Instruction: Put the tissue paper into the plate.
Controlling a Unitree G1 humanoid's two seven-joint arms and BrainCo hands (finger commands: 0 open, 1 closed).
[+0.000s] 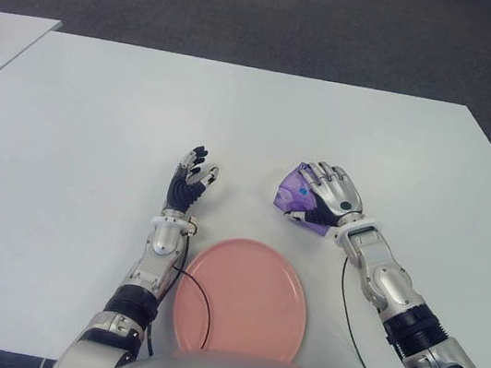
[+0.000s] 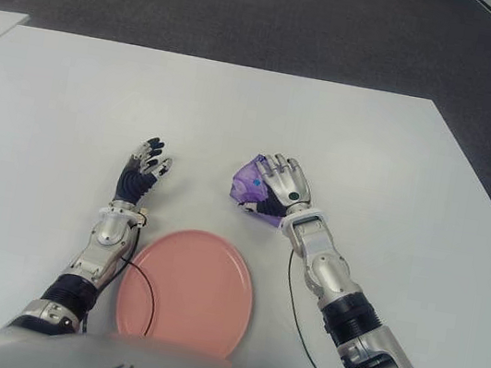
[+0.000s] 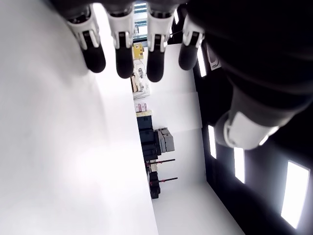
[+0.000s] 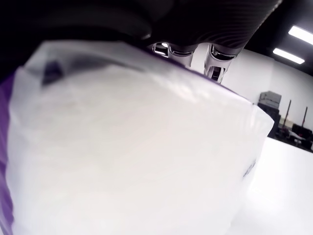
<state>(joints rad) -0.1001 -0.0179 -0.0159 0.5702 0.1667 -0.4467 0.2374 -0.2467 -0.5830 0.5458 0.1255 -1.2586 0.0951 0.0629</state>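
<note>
My right hand (image 1: 332, 196) is open over the purple tissue paper pack (image 1: 293, 192) to secure it for transfer, pack on the counter (image 1: 98, 114) toward its near edge beyond the pink plate (image 1: 246, 301), long axis indeterminate, while my open left hand (image 1: 190, 180) shows left of the plate.

We can read no text, brand, number or sign anywhere. The purple-and-white plastic tissue packet (image 1: 293, 194), just beyond the round pink plate (image 1: 246, 298), carries only a small blue mark and, seen from the right wrist, faint dark printing near its edge, too small to make out.
</note>
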